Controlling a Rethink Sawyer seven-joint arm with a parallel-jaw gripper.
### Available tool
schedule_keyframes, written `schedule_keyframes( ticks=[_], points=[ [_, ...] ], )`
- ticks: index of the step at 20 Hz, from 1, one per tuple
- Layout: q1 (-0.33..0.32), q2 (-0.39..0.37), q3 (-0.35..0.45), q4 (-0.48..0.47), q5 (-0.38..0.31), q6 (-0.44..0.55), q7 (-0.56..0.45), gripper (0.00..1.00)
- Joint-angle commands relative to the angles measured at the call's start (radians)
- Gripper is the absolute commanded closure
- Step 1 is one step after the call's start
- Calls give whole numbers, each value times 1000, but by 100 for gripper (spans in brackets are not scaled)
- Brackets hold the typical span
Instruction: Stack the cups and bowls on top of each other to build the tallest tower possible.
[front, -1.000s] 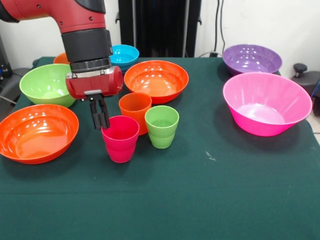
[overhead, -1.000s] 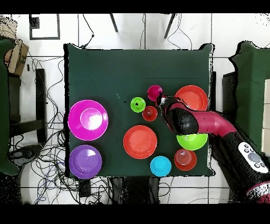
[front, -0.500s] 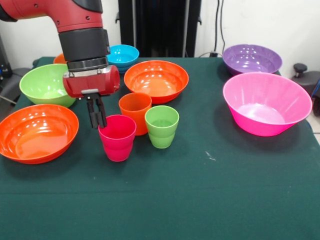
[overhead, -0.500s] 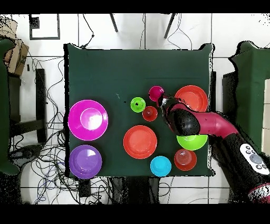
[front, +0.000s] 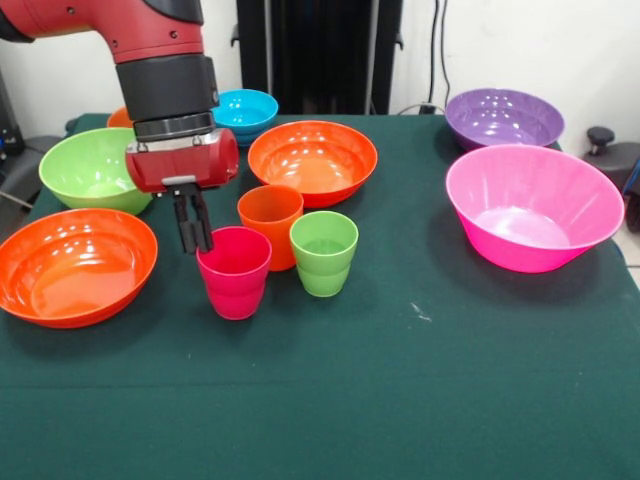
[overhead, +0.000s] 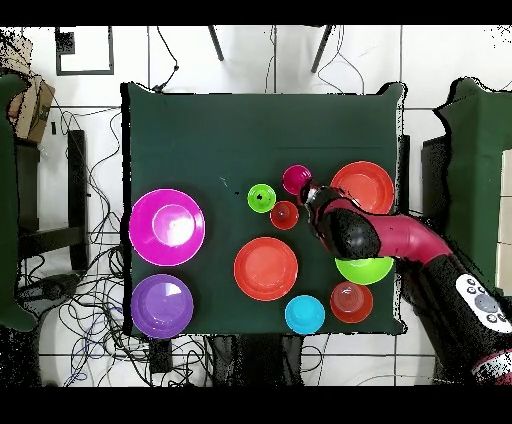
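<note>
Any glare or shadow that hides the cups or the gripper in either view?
Front view: soft ceiling glare streaks the wide orange plastic bowl and the large pink plastic bowl, but the magenta-red plastic cup and the gripper read clearly. Overhead view: even light, yet the red arm covers the gripper.

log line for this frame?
tool: shut on magenta cup rim | holding: magenta cup | cups: three upright, unstacked | tower: not started

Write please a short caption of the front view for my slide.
Sawyer gripper hangs beside the magenta cup, its closed fingers pinching the rim, with bowls around on the green table.
</note>
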Motion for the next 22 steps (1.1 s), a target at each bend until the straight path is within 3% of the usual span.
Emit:
schedule_keyframes(
  ticks=[1, 22],
  points=[
    [16, -5, -37, 54, 9, 7, 64, 100],
    [35, -7, -58, 61, 8, -22, 93, 100]
  ],
)
